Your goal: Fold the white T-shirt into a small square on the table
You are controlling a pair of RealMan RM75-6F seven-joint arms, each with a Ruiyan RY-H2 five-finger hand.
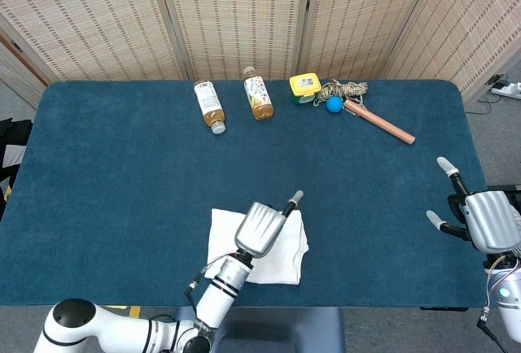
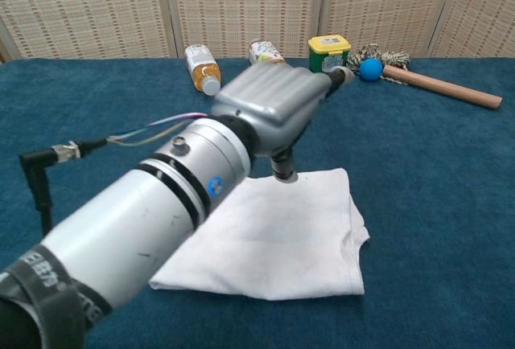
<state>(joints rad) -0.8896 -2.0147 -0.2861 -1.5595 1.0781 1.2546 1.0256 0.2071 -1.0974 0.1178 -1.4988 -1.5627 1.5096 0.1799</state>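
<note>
Lying folded, one white T-shirt (image 1: 259,249), two bottles (image 1: 209,106) behind

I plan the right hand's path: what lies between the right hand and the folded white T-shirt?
Only bare blue table lies between the right hand and the white T-shirt, as the head view shows.

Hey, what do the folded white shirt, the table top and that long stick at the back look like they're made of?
White T-shirt: soft matte fabric, likely cotton knit; it creases and drapes at the edges. Table: covered in dark blue, felt-like cloth with a napped, non-reflective surface. Stick: appears to be bare wood, light tan, smooth and unpainted.
</note>
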